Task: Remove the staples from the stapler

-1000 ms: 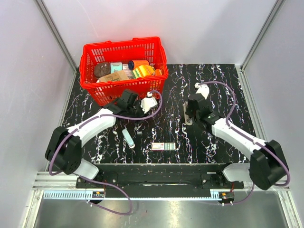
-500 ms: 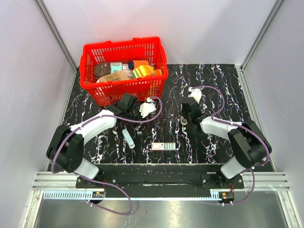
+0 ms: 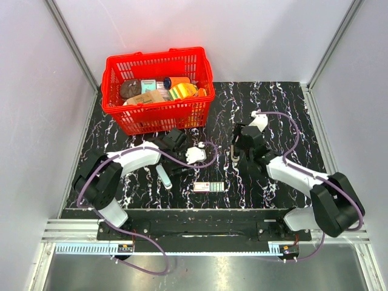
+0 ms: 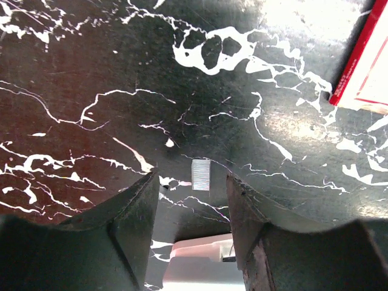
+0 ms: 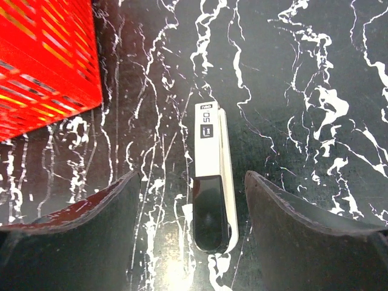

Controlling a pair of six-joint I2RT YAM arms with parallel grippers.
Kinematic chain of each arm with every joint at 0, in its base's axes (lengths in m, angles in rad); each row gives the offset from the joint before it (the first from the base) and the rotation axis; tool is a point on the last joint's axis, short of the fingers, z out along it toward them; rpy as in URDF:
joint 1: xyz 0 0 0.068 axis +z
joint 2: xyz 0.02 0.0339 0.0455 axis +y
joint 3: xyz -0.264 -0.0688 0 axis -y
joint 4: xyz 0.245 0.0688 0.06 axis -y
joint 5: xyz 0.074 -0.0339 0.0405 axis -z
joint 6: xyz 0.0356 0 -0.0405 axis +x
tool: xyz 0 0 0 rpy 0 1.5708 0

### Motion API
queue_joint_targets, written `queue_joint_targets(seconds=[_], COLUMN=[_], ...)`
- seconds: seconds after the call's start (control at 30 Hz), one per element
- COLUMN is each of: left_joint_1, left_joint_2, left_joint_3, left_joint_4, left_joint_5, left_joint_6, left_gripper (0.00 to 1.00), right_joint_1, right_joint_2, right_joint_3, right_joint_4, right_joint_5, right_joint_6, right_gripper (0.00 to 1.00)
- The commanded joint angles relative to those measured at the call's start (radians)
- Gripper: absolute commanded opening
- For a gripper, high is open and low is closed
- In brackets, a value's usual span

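Observation:
The stapler point(image 5: 210, 182), slim with a pale silvery top and a glossy black end, lies flat on the black marbled table. My right gripper point(image 5: 191, 177) is open, one finger on each side of the stapler's black end, not touching it. In the top view the stapler point(image 3: 231, 151) point(image 3: 235, 154) lies right of centre at my right gripper. My left gripper point(image 4: 191, 180) is open and empty, low over the table. A short silvery strip of staples point(image 4: 200, 174) lies on the table just ahead of its fingertips. In the top view my left gripper point(image 3: 183, 170) is at mid table.
A red basket point(image 3: 160, 118) full of items stands at the back left; its corner shows in the right wrist view point(image 5: 42, 60). A small red-and-white box point(image 3: 208, 187) lies near the front centre, also in the left wrist view point(image 4: 364, 66). A pale blue-white bar point(image 3: 163, 176) lies left of it.
My left gripper has moved from beside the basket toward the near middle of the table, close to the box. My right arm has shifted a little around the stapler.

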Motion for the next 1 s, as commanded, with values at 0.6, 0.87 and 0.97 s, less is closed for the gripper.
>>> queue_joint_targets(seconds=[0.6, 0.87, 0.97], left_joint_1=[-0.040, -0.044, -0.040], left_joint_2=[0.097, 0.136, 0.152], left_joint_3=[0.078, 0.153, 0.182], left_joint_4=[0.006, -0.036, -0.054], left_joint_5=[-0.016, 0.036, 0.042], left_joint_6=[0.032, -0.032, -0.054], left_gripper=[0.30, 0.17, 0.12], right_joint_1=[-0.002, -0.003, -0.002], right_joint_2=[-0.170, -0.169, -0.169], right_joint_3=[-0.062, -0.062, -0.059], right_joint_4=[0.027, 0.025, 0.013], right_joint_5=[-0.066, -0.066, -0.054], right_joint_6=[0.022, 0.019, 0.023], right_gripper=[0.45, 0.32, 0.27])
